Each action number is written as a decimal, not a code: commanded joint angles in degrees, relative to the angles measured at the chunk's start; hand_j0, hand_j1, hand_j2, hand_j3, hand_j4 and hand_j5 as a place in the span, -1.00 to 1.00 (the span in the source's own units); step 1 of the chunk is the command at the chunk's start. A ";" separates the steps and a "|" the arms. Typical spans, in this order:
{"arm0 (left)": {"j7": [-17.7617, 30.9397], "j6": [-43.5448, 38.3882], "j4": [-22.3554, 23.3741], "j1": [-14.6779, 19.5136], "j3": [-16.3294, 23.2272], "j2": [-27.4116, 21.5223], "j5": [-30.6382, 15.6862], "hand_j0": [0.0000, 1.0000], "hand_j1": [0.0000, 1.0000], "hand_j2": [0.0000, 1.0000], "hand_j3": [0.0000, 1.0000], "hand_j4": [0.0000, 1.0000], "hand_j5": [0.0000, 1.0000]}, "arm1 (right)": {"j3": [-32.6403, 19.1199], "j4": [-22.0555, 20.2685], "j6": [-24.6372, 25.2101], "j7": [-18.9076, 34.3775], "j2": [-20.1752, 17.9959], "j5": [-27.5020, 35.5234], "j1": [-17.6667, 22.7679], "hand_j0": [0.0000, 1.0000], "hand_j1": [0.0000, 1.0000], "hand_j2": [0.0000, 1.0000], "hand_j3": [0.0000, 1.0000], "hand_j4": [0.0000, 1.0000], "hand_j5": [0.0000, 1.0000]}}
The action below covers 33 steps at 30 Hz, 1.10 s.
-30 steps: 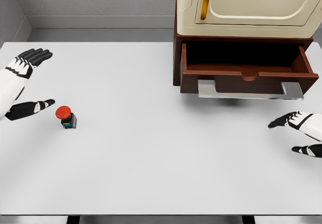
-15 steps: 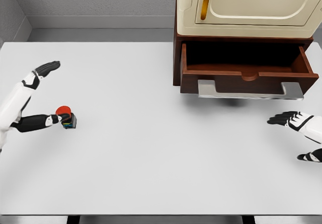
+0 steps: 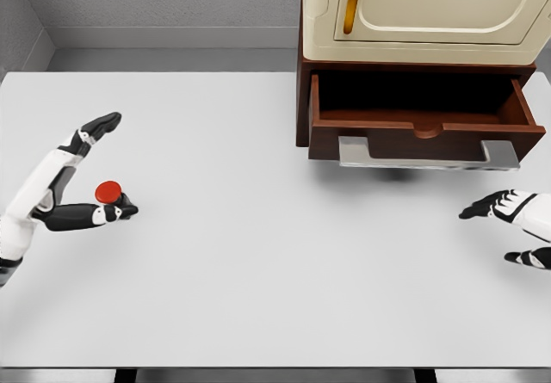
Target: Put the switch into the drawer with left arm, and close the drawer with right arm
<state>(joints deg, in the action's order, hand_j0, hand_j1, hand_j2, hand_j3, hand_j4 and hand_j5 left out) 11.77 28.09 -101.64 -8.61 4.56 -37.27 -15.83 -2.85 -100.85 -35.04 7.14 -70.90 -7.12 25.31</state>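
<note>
Reaching in from the lower left, the left hand (image 3: 77, 176) brackets the switch (image 3: 108, 195) on the white counter (image 3: 258, 271). Its fingers (image 3: 99, 126) are spread wide: the upper ones stretch out beyond the switch without touching it, while the thumb lies low along the counter, its tip crossing in front of the switch's dark base. The red round button sits in the gap between thumb and fingers. Whether the thumb actually presses against the base cannot be told from this view. The switch stands on the counter near its left side, well apart from the drawer.

The drawer (image 3: 426, 112) is pulled out from a dark brown cabinet (image 3: 303, 99) at the upper right, with its dark inside showing and a flat silver handle (image 3: 429, 153) along the front edge. A cream-coloured appliance (image 3: 422, 13) with a rounded door sits on top of the cabinet.

The right hand (image 3: 516, 228) comes in at the right edge, below the drawer and apart from it. Its fingers (image 3: 482, 206) are relaxed and parted, with the thumb lower down, and they hold nothing.
</note>
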 commanded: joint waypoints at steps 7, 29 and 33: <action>0.89 -9.55 3.28 0.27 -3.16 -0.61 0.45 1.00 1.00 1.00 1.00 1.00 1.00 | 0.13 -0.23 0.04 0.07 -1.52 -0.44 -0.53 0.51 0.51 0.51 0.51 0.51 0.51; 0.71 -13.76 6.71 -1.14 -0.70 0.27 9.41 1.00 1.00 1.00 1.00 1.00 1.00 | 0.04 -0.23 0.04 1.83 -1.43 -0.36 -0.88 0.09 0.09 0.09 0.09 0.09 0.09; 0.54 -15.35 8.56 1.05 0.27 2.11 12.49 1.00 1.00 1.00 1.00 1.00 1.00 | 0.04 -0.23 0.04 1.92 -1.52 -0.27 -0.88 0.10 0.10 0.10 0.10 0.10 0.10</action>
<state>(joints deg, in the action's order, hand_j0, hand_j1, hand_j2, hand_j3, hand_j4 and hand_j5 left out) 12.42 13.45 -93.96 -7.21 4.34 -35.97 -4.96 -2.80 -101.05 -35.05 8.93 -72.27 -7.83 24.43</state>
